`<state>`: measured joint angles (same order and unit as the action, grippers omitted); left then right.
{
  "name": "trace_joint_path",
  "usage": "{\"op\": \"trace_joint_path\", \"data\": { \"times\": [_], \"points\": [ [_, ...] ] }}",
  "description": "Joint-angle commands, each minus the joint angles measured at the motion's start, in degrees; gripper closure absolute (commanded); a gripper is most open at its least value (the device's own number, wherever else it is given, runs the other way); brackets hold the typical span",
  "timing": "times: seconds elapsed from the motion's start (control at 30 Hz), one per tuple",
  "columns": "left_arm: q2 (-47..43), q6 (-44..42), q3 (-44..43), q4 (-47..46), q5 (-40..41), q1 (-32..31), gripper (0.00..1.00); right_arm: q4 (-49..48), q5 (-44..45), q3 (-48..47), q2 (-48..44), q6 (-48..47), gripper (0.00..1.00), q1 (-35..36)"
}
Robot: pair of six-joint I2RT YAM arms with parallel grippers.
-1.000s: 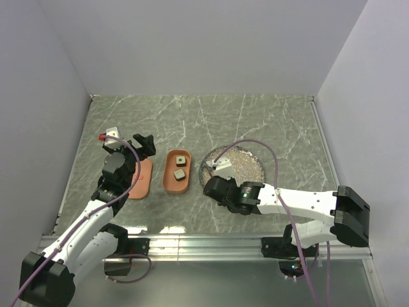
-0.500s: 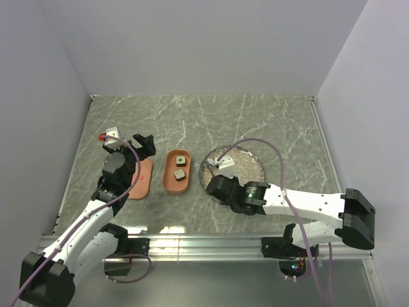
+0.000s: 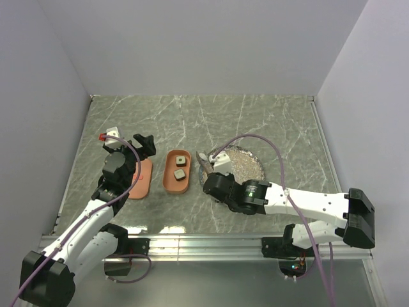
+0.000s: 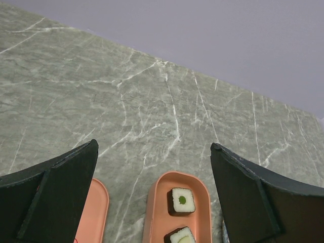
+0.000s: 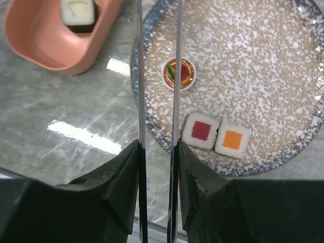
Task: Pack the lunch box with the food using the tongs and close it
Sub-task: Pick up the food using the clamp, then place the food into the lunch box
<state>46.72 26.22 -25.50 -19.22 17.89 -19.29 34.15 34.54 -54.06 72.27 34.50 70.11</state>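
Observation:
The salmon lunch box (image 3: 169,182) lies left of the plate and holds two food pieces (image 4: 181,200) (image 4: 181,236). Its flat lid (image 3: 142,182) lies to its left, below my open left gripper (image 3: 142,146) (image 4: 154,147), which hovers empty. My right gripper (image 3: 211,179) (image 5: 158,147) is shut on the thin metal tongs (image 5: 140,76), whose two arms stay apart and run over the plate's left rim. Their tips (image 3: 202,157) are cut off in the right wrist view. On the plate sit a red-centred piece (image 5: 201,130), an orange-centred piece (image 5: 232,139) and a small round bit (image 5: 183,71), which the right tong arm crosses.
The speckled plate (image 3: 249,167) (image 5: 263,61) sits right of the lunch box (image 5: 45,40). White walls close in the marble table on three sides. A metal rail (image 3: 204,242) runs along the near edge by the arm bases.
My right arm has shifted a little to the left, and the tongs' tips now show at the plate's left rim. The left arm has not moved.

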Motion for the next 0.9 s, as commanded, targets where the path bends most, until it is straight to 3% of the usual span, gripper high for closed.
{"op": "trace_joint_path", "data": {
  "times": [0.0,0.33,0.87],
  "points": [
    [-0.05,0.33,-1.49,-2.75,-0.05,0.3,0.0,-0.84,2.63,-3.68,0.5,-1.19,0.73,1.87],
    [-0.05,0.41,-1.57,-2.49,0.04,0.3,0.01,-0.57,3.95,-7.63,2.79,-1.72,0.73,7.41],
    [-0.05,0.41,-1.57,-2.49,-0.14,0.48,0.01,-6.46,-0.53,-13.08,11.66,-7.78,0.73,7.15]
  ]
}}
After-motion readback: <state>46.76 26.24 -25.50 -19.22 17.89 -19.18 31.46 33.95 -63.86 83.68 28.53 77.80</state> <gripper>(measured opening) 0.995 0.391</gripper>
